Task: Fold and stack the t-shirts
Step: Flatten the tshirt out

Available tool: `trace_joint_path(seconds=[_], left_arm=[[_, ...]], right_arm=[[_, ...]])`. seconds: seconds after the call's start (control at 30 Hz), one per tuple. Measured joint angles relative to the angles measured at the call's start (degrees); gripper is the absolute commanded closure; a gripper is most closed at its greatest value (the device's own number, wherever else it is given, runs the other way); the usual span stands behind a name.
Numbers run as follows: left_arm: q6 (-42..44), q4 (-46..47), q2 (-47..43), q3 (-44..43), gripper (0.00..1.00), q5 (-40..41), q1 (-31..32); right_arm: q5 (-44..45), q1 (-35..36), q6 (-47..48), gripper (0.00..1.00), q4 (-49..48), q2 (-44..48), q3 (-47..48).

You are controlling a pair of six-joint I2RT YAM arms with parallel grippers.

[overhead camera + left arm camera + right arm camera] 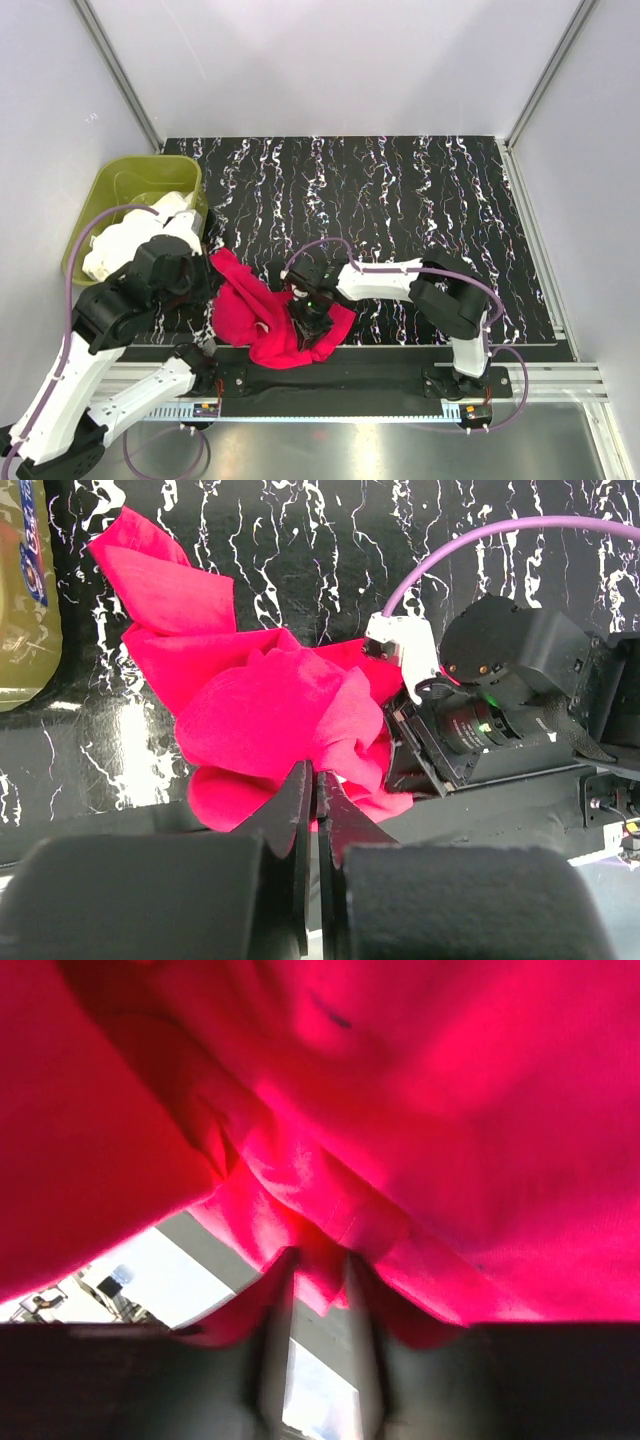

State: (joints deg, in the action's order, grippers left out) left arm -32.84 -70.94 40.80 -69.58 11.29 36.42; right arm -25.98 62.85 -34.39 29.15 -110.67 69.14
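Pinching a fold of the crumpled red t-shirt (pixel 262 318) at the near edge of the counter (pixel 420 190) with the right pincer (pixel 318 1260); meets the cloth's left edge with the left pincer (pixel 313 780), closed tight, hold unclear.

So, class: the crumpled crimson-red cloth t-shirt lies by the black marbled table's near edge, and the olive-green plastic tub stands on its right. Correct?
No: the top external view shows the olive-green plastic tub on the left. The crumpled crimson-red cloth t-shirt does lie by the near edge of the black marbled table.
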Motion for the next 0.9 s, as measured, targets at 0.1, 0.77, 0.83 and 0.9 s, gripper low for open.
trace_joint_path(seconds=[0.1,0.77,0.83,0.9], left_arm=[[0.3,-0.2,-0.5,0.0,1.0,0.0,0.0],[16.5,0.3,-2.1,-13.3,1.0,-11.1,0.0],[18.0,0.6,-2.2,-15.7,1.0,-13.2,0.0],[18.9,1.2,-2.4,-17.4,1.0,-14.9,0.0]], right_arm=[[0.0,0.0,-0.4,0.95,-0.5,-0.1,-0.2],[28.6,0.2,-2.1,1.0,12.3,50.1,-0.9],[29.3,0.2,-2.1,1.0,13.3,56.2,-0.9],[29.4,0.2,-2.0,1.0,14.1,60.4,-0.6]])
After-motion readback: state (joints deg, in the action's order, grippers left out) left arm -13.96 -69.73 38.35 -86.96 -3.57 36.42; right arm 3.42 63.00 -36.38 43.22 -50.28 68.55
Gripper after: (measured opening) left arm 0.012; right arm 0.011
